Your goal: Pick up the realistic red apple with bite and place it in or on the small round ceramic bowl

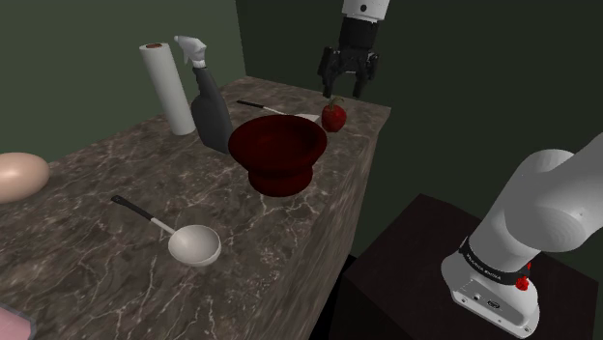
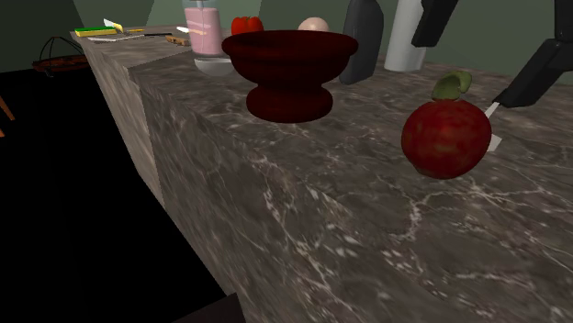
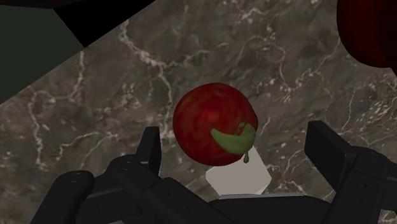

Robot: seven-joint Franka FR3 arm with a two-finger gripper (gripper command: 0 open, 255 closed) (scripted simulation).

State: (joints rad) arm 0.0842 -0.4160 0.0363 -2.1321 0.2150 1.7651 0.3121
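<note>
Red apple (image 1: pixel 333 117) is sitting stem-up on the marble counter (image 1: pixel 116 174), near its far corner by the edge, just beside the dark red bowl (image 1: pixel 277 150). Black gripper (image 1: pixel 346 89) is hovering above the apple, fingers spread apart and gripping nothing.

The bench (image 3: pixel 89 121) beneath the end effector (image 1: pixel 345 89) looks like smooth brown-grey stone, marble-like, threaded with pale veins. Directly under the end effector, the apple (image 3: pixel 210 118) has mottled red skin with a dull sheen and a matt green leaf (image 3: pixel 230 139). The end effector itself is matt black. Off to one side of it, the dark red bowl (image 1: pixel 278 147) looks smooth and faintly glossy.
</note>
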